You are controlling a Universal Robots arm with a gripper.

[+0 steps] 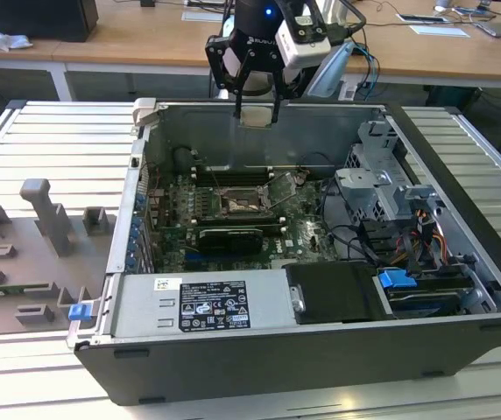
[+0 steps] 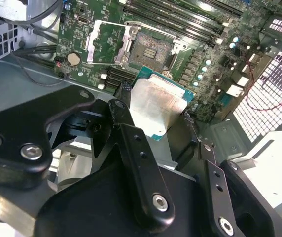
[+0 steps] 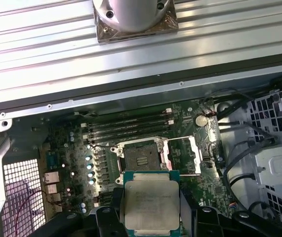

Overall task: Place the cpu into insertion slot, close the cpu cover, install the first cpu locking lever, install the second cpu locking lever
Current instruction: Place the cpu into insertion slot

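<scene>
small flat square cpu [image 3: 148, 205] with silvery-grey metal top, clamped in the tool [image 1: 257, 115], well above the square dark-centred silver-rimmed insertion slot [image 3: 141, 157], slot bare, thin silver frame cpu cover [image 2: 125, 45] flipped open beside it

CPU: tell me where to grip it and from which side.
Grip the cpu by two opposite thin edges, coming from above its flat metal top, as the tool holds it now. That probably leaves the underside free to face the insertion slot, whose cpu cover stands open.
</scene>
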